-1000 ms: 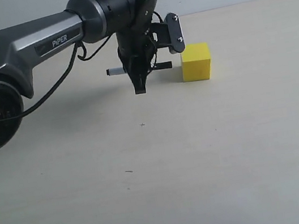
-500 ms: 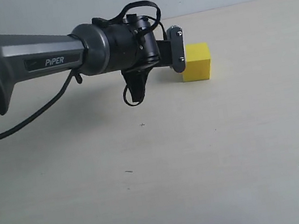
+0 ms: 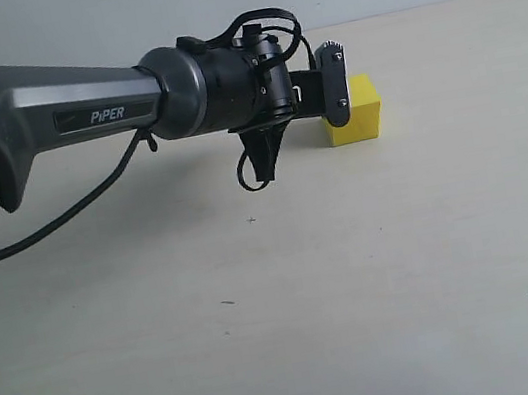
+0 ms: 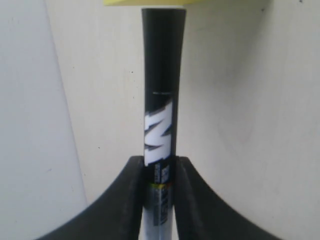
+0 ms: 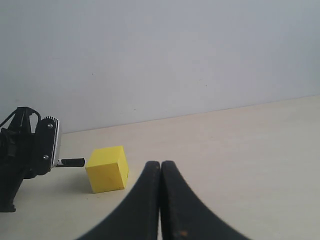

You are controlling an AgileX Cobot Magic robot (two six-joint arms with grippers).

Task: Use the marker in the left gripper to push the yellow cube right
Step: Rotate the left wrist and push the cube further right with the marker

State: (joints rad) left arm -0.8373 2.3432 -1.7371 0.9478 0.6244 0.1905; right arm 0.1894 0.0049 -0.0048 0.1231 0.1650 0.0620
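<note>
The yellow cube (image 3: 361, 112) sits on the beige table toward the back, its left part hidden behind the black plate (image 3: 336, 79) on my left wrist. My left gripper (image 4: 160, 162) is shut on the marker (image 4: 162, 95), which lies level and points at the cube (image 4: 145, 2). In the right wrist view the marker's black tip (image 5: 73, 162) touches the left face of the cube (image 5: 106, 169). In the exterior view the marker is hidden behind the wrist. My right gripper (image 5: 160, 166) is shut and holds nothing, a little way from the cube on the side opposite the marker.
The dark grey "PiPER" arm (image 3: 76, 102) reaches in from the left, low over the table (image 3: 358, 273). A black cable loop (image 3: 257, 170) hangs under its wrist. A pale wall (image 5: 175, 60) rises just behind the table's back edge.
The left wrist has tilted a little, turning the marker toward the cube. It then moved right, and the cube has shifted slightly right.
</note>
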